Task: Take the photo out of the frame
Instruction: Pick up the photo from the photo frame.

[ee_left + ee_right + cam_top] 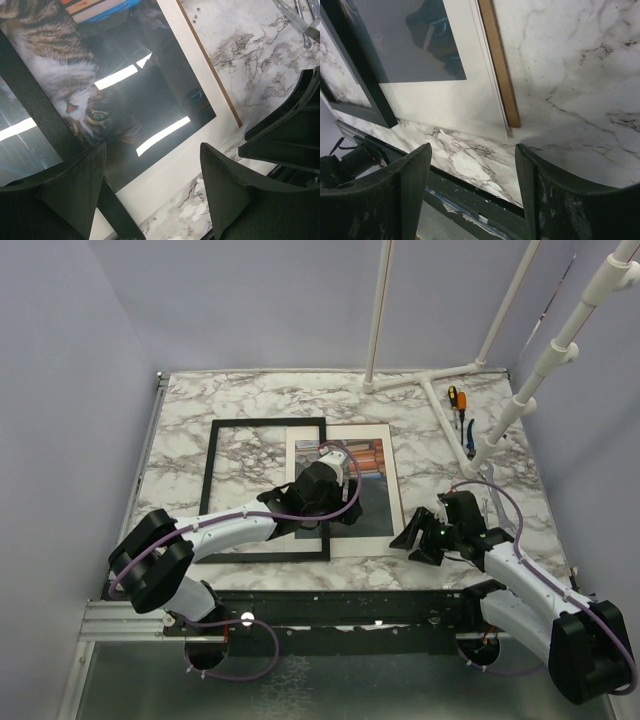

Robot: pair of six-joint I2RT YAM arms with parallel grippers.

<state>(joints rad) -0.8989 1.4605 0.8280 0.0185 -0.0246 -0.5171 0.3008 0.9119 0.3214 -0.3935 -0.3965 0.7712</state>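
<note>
The frame [270, 422] lies flat on the left half of the table, its black right bar [35, 100] resting over the photo's left part. The photo [372, 465] shows a tabby cat [75, 85] and has white edges [445, 105]. It rests on a brown backing board [500, 65] that peeks out along its right side. My left gripper [330, 508] hovers open over the photo's near part [152, 170], with nothing between its fingers [225, 185]. Just off the photo's near right corner my right gripper [418, 538] is open and empty above bare marble [472, 175].
Screwdrivers [458, 405] and blue-handled pliers [470, 430] lie at the back right beside a white pipe stand [430, 380]. The table's near edge with its black rail [470, 200] runs a little nearer than the right gripper. The right gripper's dark body [290, 130] fills the right side of the left wrist view.
</note>
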